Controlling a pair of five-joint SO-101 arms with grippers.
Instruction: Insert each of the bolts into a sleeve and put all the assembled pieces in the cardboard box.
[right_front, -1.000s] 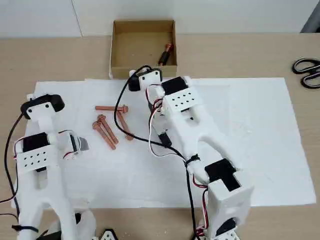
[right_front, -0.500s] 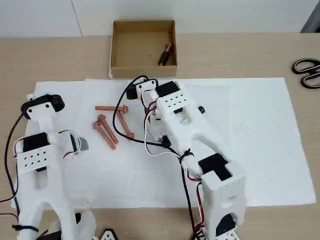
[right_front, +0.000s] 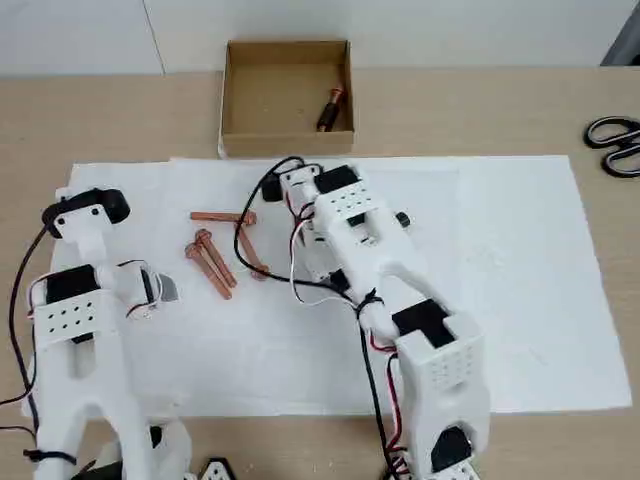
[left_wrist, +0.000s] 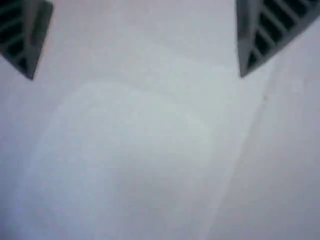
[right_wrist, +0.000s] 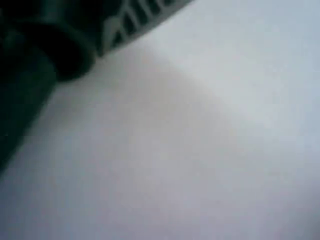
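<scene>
An assembled piece (right_front: 331, 108), a bolt in a dark sleeve, lies in the box (right_front: 285, 140) near its right-hand wall as the high view shows it. Four bare bolts (right_front: 222, 216) lie on the white sheet (right_front: 520, 260) between the arms, one of them partly under the right arm's (right_front: 350, 215) black cable (right_front: 240, 225). The left gripper (left_wrist: 140, 45) hangs over bare sheet, jaws wide apart and holding nothing. I cannot tell the state of the right gripper (right_wrist: 100, 37), low over the sheet. Scissors (right_front: 615, 145) lie on the table (right_front: 100, 110).
</scene>
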